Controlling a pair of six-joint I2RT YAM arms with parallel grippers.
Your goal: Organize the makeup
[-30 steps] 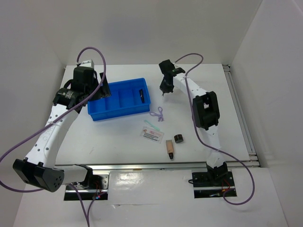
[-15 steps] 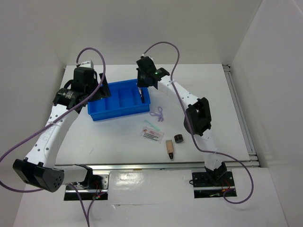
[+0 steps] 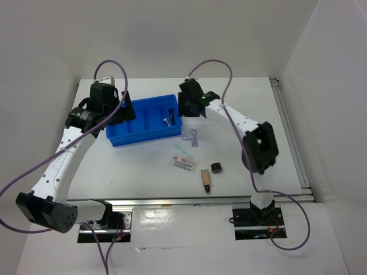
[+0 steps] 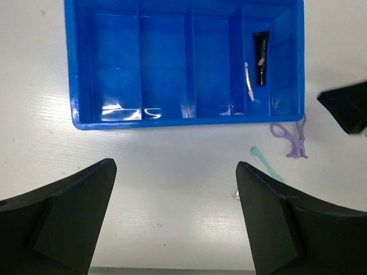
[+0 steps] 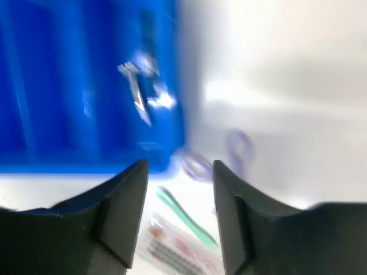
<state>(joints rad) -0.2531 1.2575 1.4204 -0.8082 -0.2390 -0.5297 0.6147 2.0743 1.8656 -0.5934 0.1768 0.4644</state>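
Note:
The blue divided tray [image 3: 121, 136] holds a thin black stick [image 4: 261, 56] and a silvery clip [image 4: 248, 83] in its rightmost compartment. My right gripper [image 3: 184, 109] hovers just past the tray's right end, open with nothing between its fingers; its own view is blurred. Below it on the table lie the purple loop [image 3: 191, 137], a teal stick [image 3: 183, 151] and the white red-printed sachet [image 3: 183, 164]. Nearer me are the round dark jar [image 3: 216, 168] and the beige tube with black cap [image 3: 206, 180]. My left gripper [image 4: 175, 166] is open above the tray's left end.
White walls close in the table at the back and on both sides. A metal rail [image 3: 189, 201] runs along the near edge. Purple cables loop above both arms. The tray's three left compartments [image 4: 163, 57] hold nothing.
My right gripper swung left over the tray's right compartment, opened and drew back right. The silvery clip now lies in that compartment. The left arm has not moved.

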